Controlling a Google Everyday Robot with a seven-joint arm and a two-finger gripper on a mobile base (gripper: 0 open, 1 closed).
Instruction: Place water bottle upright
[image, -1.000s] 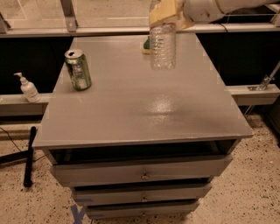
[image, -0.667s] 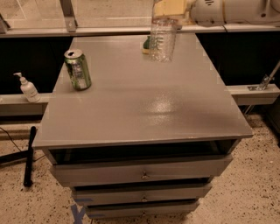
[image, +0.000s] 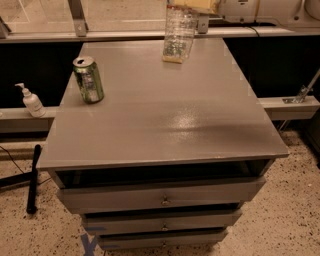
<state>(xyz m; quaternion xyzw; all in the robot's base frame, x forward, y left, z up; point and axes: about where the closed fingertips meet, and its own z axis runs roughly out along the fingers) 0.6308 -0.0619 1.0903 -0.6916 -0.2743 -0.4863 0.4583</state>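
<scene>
The water bottle is a clear ribbed plastic bottle. It hangs upright over the grey table top, with its base clear of the surface. Its cap and neck are hidden by my gripper, whose yellowish fingers close around the bottle's top at the upper edge of the camera view. The white arm reaches in from the upper right.
A green drink can stands upright at the table's left side. A small white pump bottle stands on the ledge left of the table. Drawers sit below the top. A black pole lies on the floor at left.
The gripper has raised the bottle a little. The can has not moved.
</scene>
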